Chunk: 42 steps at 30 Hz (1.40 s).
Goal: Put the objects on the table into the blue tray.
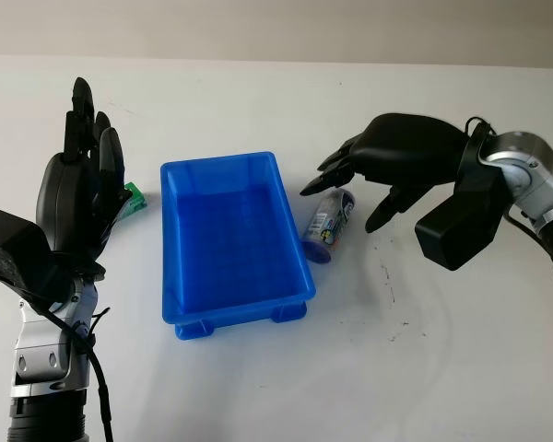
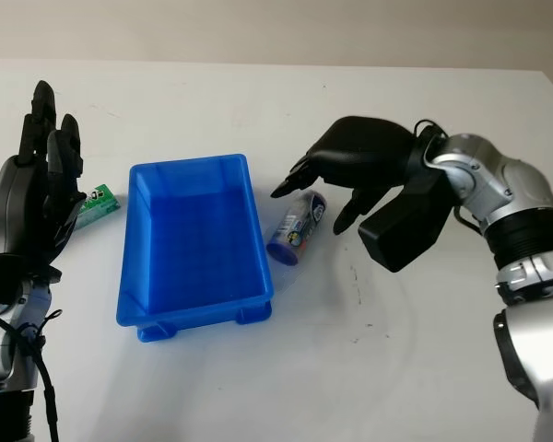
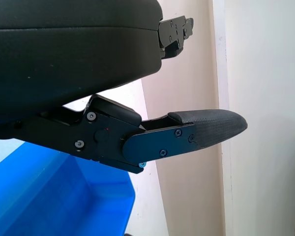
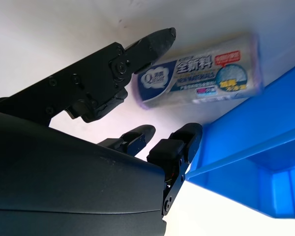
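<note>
The blue tray [image 1: 230, 241] sits mid-table with nothing inside. A bluish cylindrical pack with a printed label [image 1: 329, 226] lies on the table just off the tray's right wall. My right hand [image 1: 350, 189] hovers over that pack, open, fingers reaching down on either side of it without touching; the right wrist view shows the pack [image 4: 201, 78] beyond the fingertips [image 4: 160, 38]. A small green packet [image 1: 135, 199] lies left of the tray, partly hidden behind my left hand [image 1: 88, 157]. That hand is raised upright at the left, open and holding nothing.
White tabletop with small dark marks [image 1: 385, 269] right of the tray. The table's far edge [image 1: 276, 61] meets a beige wall. The right forearm [image 1: 525, 184] reaches in from the right side.
</note>
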{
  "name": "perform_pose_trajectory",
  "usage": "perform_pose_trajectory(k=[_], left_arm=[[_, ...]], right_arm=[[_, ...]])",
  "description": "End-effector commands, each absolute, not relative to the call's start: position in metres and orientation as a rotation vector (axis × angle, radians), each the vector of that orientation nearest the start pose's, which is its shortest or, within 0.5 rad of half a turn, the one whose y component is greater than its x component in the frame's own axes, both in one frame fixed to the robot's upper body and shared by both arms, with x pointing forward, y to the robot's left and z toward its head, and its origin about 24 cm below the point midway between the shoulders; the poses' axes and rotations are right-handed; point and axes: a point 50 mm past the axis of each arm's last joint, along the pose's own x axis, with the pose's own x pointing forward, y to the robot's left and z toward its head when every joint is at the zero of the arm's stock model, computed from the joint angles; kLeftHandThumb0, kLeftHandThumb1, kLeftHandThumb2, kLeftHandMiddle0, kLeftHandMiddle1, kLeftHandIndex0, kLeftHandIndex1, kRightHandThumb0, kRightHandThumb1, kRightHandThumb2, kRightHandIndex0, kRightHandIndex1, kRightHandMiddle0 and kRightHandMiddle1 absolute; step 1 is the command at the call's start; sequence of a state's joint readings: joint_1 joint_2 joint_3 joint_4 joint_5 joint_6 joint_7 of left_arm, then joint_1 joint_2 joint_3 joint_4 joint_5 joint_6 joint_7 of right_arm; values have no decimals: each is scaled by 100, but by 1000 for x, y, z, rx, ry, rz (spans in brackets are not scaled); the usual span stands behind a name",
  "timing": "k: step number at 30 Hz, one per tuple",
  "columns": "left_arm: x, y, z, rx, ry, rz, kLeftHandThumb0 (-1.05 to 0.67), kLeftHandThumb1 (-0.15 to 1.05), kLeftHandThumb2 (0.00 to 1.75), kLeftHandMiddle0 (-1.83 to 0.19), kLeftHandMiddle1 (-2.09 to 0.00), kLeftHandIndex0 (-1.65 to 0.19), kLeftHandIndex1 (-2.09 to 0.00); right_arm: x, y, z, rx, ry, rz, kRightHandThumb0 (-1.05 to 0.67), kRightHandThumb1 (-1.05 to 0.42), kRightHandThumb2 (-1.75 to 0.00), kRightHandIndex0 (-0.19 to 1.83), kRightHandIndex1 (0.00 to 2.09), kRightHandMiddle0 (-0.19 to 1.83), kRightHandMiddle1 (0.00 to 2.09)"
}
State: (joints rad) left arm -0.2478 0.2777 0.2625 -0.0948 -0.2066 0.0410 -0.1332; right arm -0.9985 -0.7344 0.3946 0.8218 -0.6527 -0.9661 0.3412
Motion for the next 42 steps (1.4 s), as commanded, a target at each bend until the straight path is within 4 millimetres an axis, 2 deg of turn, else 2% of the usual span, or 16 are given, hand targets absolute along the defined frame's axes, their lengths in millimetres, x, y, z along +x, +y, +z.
perform_pose_trajectory(k=[1, 12, 13, 14, 15, 17, 20, 21, 23, 26, 32, 36, 39, 42], left_arm=[[283, 237, 155, 96, -368, 46, -82, 105, 59, 19, 0, 19, 0], [282, 237, 155, 103, -368, 40, -82, 105, 59, 19, 0, 19, 0], [282, 237, 155, 102, -368, 40, -82, 105, 59, 19, 0, 19, 0], [282, 237, 155, 100, -367, 41, -81, 105, 59, 19, 0, 19, 0], [282, 237, 155, 99, -366, 42, -81, 105, 59, 19, 0, 19, 0], [282, 237, 154, 100, -366, 41, -82, 105, 59, 19, 0, 19, 0], [282, 237, 154, 102, -365, 38, -82, 105, 59, 19, 0, 19, 0], [282, 237, 154, 102, -366, 37, -82, 105, 59, 19, 0, 19, 0], [282, 237, 155, 101, -367, 37, -82, 105, 60, 19, 0, 19, 0], [282, 237, 155, 104, -368, 39, -82, 105, 60, 19, 0, 19, 0], [282, 238, 155, 104, -369, 38, -82, 105, 59, 19, 0, 19, 0], [282, 237, 155, 103, -369, 37, -82, 105, 59, 19, 0, 19, 0], [282, 237, 155, 102, -369, 37, -82, 105, 59, 19, 0, 19, 0], [282, 237, 155, 100, -370, 38, -82, 105, 59, 19, 0, 19, 0]], right_arm=[[356, -178, 189, -1596, -585, 875, -49, -76, -7, 59, 10, 62, 5], [351, -176, 167, -1538, -587, 927, -48, -81, -6, 62, 14, 66, 7], [351, -176, 166, -1536, -587, 929, -47, -81, -6, 64, 17, 68, 8], [350, -176, 164, -1531, -594, 932, -47, -82, -6, 60, 29, 66, 14], [349, -176, 163, -1528, -599, 933, -45, -84, -6, 43, 74, 53, 50], [348, -175, 161, -1525, -629, 927, -40, -86, -6, 17, 144, 18, 131], [347, -175, 156, -1554, -669, 915, -34, -91, -6, 10, 194, 10, 180], [346, -175, 155, -1567, -677, 914, -32, -93, -6, 11, 201, 10, 188], [346, -176, 152, -1589, -707, 903, -29, -97, -6, 19, 208, 10, 204], [345, -176, 146, -1610, -753, 875, -28, -98, -6, 39, 209, 19, 209], [350, -181, 144, -1692, -778, 837, -55, -95, -5, 69, 209, 39, 208], [353, -187, 146, -1728, -781, 784, -55, -101, -6, 95, 209, 62, 209], [358, -190, 153, -1743, -784, 715, -53, -103, -6, 101, 209, 70, 209], [364, -193, 171, -1721, -813, 604, -51, -101, -5, 95, 209, 72, 209]])
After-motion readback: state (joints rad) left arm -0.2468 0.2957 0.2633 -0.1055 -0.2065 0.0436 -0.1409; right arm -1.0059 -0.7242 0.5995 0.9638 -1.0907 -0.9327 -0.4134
